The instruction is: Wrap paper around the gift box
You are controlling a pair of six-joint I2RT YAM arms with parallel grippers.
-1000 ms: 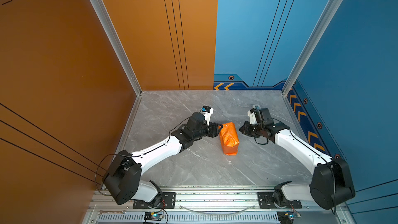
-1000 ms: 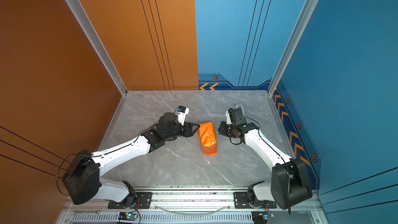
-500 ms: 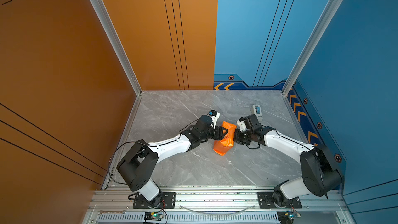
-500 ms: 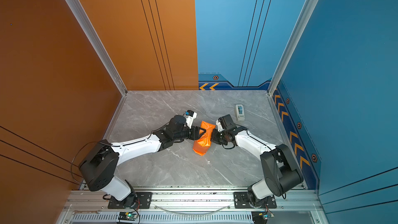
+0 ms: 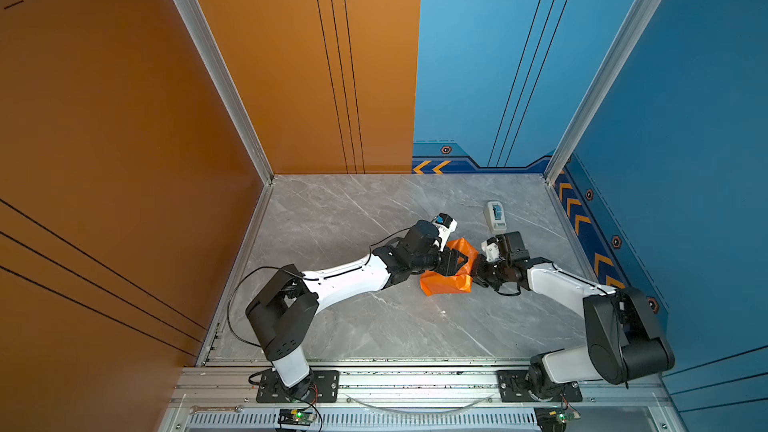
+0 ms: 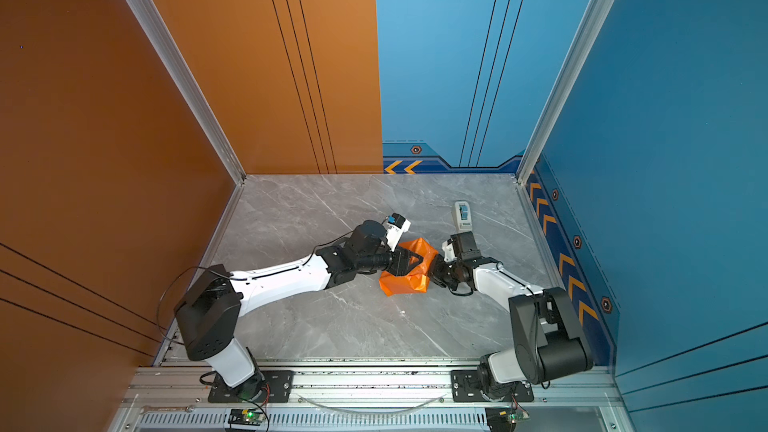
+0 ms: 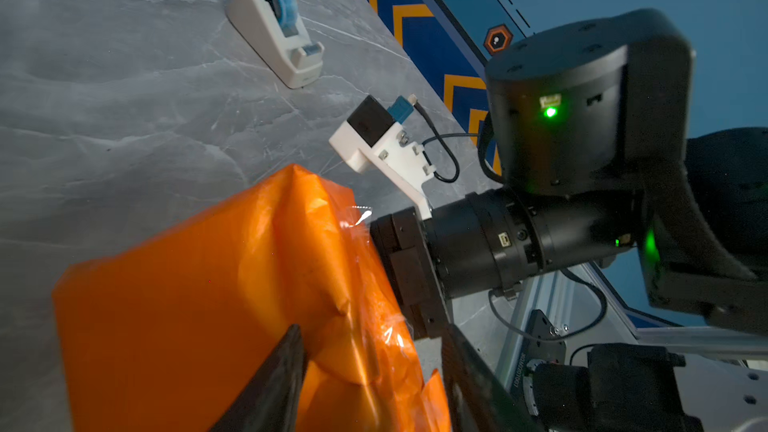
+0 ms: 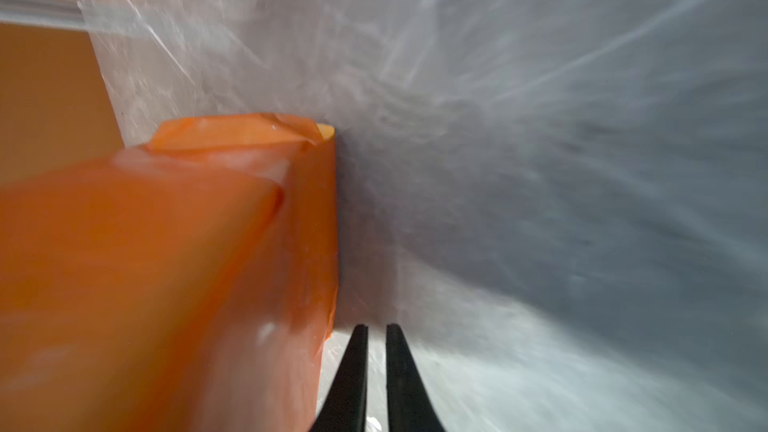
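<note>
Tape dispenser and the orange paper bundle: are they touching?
Apart. The left wrist view shows bare table between the tape dispenser and the paper; both top views show the same gap.

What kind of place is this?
Probably a robot test cell: left arm and right arm bolted to an aluminium rail, a grey marble-look tabletop, closed in by an orange panel and a blue panel.
</note>
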